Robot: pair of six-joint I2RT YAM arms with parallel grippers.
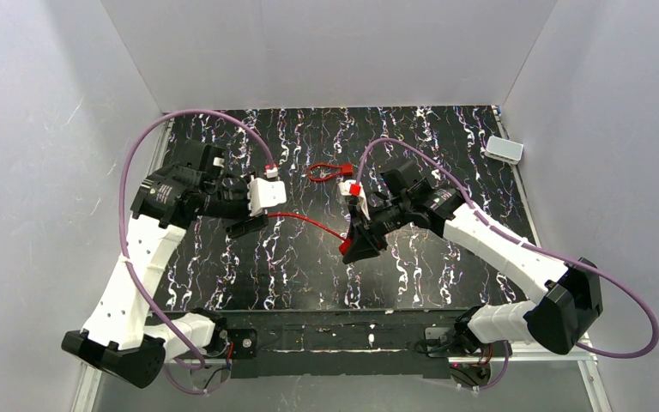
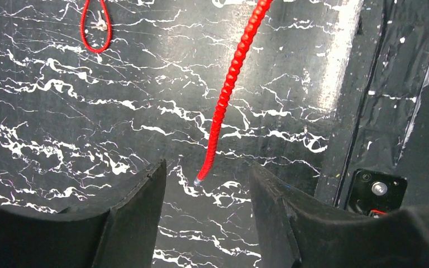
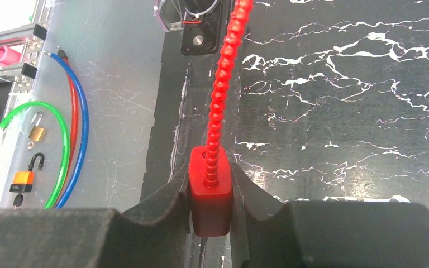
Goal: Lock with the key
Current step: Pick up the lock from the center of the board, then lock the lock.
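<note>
A red cable lock hangs between the two arms. My right gripper (image 3: 210, 195) is shut on its red block body (image 3: 210, 190), also seen in the top view (image 1: 344, 247). The beaded red cable (image 3: 223, 84) comes out of the top of the body and runs left (image 1: 309, 223) toward my left gripper (image 1: 247, 227). In the left wrist view the cable (image 2: 229, 89) ends in a bare metal tip (image 2: 199, 180) just ahead of my open left gripper (image 2: 208, 212), touching neither finger. A small silver key (image 2: 99, 23) lies on a red cord loop (image 1: 328, 172) at the back middle of the table.
A white box (image 1: 504, 149) sits at the table's back right corner. Beyond the table's near edge, the right wrist view shows a brass padlock (image 3: 36, 133) with a green cable, an orange padlock (image 3: 22, 178) and a blue cable (image 3: 81, 117) on a grey surface.
</note>
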